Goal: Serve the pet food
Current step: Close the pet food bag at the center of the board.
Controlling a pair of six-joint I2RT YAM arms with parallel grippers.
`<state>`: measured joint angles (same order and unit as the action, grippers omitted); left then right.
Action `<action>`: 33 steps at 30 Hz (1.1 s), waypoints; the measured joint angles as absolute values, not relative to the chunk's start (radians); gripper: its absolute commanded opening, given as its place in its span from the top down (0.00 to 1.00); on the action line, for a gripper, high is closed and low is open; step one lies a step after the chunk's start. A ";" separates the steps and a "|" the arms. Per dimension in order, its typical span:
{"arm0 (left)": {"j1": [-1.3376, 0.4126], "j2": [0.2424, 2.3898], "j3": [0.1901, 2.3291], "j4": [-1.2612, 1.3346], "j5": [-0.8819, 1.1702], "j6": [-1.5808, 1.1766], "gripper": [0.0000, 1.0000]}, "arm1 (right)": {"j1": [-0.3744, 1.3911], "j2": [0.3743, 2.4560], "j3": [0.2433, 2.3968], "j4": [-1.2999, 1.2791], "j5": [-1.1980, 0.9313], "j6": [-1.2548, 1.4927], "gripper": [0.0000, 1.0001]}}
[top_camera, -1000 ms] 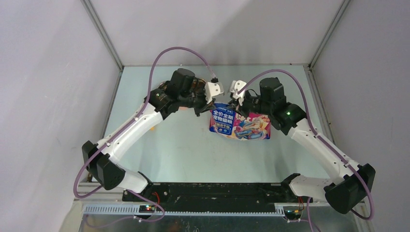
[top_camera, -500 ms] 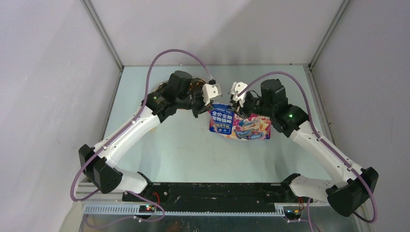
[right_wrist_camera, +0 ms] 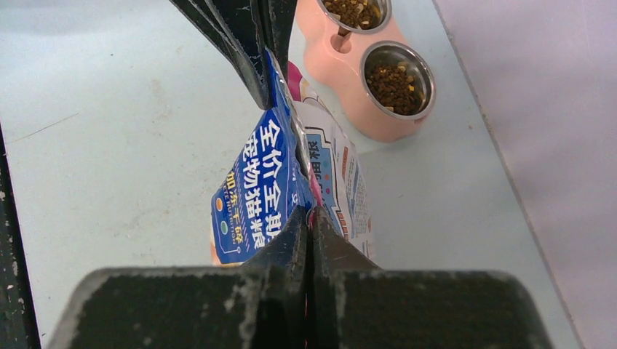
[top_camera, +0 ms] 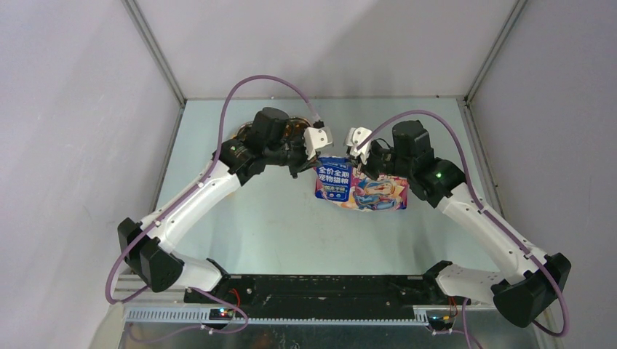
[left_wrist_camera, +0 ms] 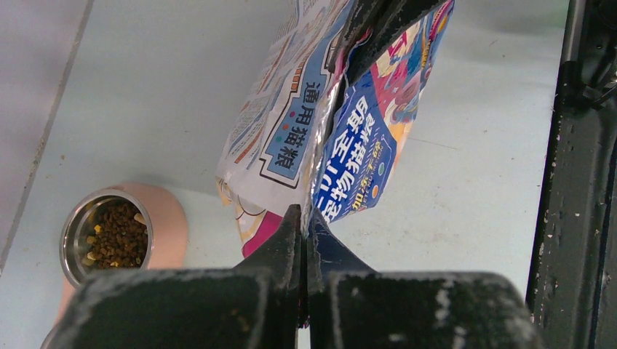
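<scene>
The cat food bag (top_camera: 360, 187) hangs by its top edge between both arms above the table. My left gripper (left_wrist_camera: 304, 214) is shut on one end of that top seam. The right gripper (right_wrist_camera: 309, 214) is shut partway along it. In the left wrist view the bag (left_wrist_camera: 291, 138) runs away from my jaws to the right arm's fingers (left_wrist_camera: 378, 22). Pet food (right_wrist_camera: 393, 81), small brown kibble, lies in both steel bowls of the pink feeder (right_wrist_camera: 364, 116). One filled bowl (left_wrist_camera: 109, 236) also shows in the left wrist view.
The feeder (top_camera: 240, 134) stands at the back left of the table, mostly hidden under the left arm in the top view. Grey walls close the table in at the left, right and back.
The right gripper has closed onto the bag's top edge. The left arm drew slightly back and left, still holding the bag.
</scene>
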<state>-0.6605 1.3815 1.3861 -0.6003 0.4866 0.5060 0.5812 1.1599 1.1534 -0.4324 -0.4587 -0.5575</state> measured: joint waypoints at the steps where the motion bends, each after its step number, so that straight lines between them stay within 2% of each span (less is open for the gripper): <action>1: -0.661 1.382 1.386 -0.600 0.487 0.506 1.00 | 0.581 1.160 1.153 -0.432 -0.458 -0.558 1.00; 2: -0.660 1.382 1.386 -0.600 0.487 0.507 1.00 | 0.581 1.160 1.153 -0.432 -0.457 -0.559 0.93; 3: -0.660 1.382 1.386 -0.600 0.487 0.507 1.00 | 0.582 1.160 1.153 -0.432 -0.456 -0.561 0.81; 5: -0.658 1.381 1.386 -0.601 0.487 0.508 1.00 | 0.583 1.159 1.153 -0.434 -0.452 -0.568 0.76; 8: -0.652 1.377 1.381 -0.601 0.492 0.514 1.00 | 0.582 1.152 1.153 -0.445 -0.428 -0.584 0.80; 10: -0.651 1.373 1.374 -0.601 0.496 0.517 1.00 | 0.580 1.148 1.153 -0.454 -0.421 -0.589 0.87; 11: -0.649 1.372 1.372 -0.601 0.499 0.520 1.00 | 0.579 1.147 1.153 -0.456 -0.422 -0.591 0.96; 12: -0.649 1.372 1.372 -0.601 0.501 0.524 1.00 | 0.577 1.147 1.153 -0.458 -0.422 -0.592 0.99; 18: -0.640 1.366 1.359 -0.591 0.525 0.537 1.00 | 0.572 1.147 1.153 -0.463 -0.430 -0.597 1.00; 19: -0.638 1.362 1.353 -0.588 0.529 0.543 1.00 | 0.573 1.146 1.152 -0.462 -0.430 -0.599 1.00; 20: -0.636 1.361 1.351 -0.587 0.532 0.546 1.00 | 0.573 1.143 1.148 -0.458 -0.429 -0.604 0.94; 21: -0.633 1.359 1.349 -0.585 0.539 0.550 1.00 | 0.575 1.137 1.142 -0.455 -0.429 -0.611 0.84; 23: -0.628 1.358 1.350 -0.585 0.552 0.555 1.00 | 0.582 1.124 1.132 -0.454 -0.419 -0.623 0.78; 28: -0.611 1.354 1.345 -0.593 0.570 0.561 1.00 | 0.584 1.094 1.120 -0.456 -0.366 -0.649 0.75; 29: -0.609 1.353 1.341 -0.593 0.574 0.562 1.00 | 0.584 1.092 1.118 -0.456 -0.359 -0.653 0.79; 30: -0.607 1.351 1.338 -0.594 0.577 0.564 1.00 | 0.584 1.091 1.116 -0.456 -0.351 -0.659 0.91; 31: -0.605 1.349 1.335 -0.594 0.580 0.567 1.00 | 0.584 1.090 1.114 -0.456 -0.346 -0.662 0.96; 33: -0.603 1.345 1.329 -0.588 0.582 0.569 1.00 | 0.584 1.090 1.113 -0.461 -0.344 -0.668 1.00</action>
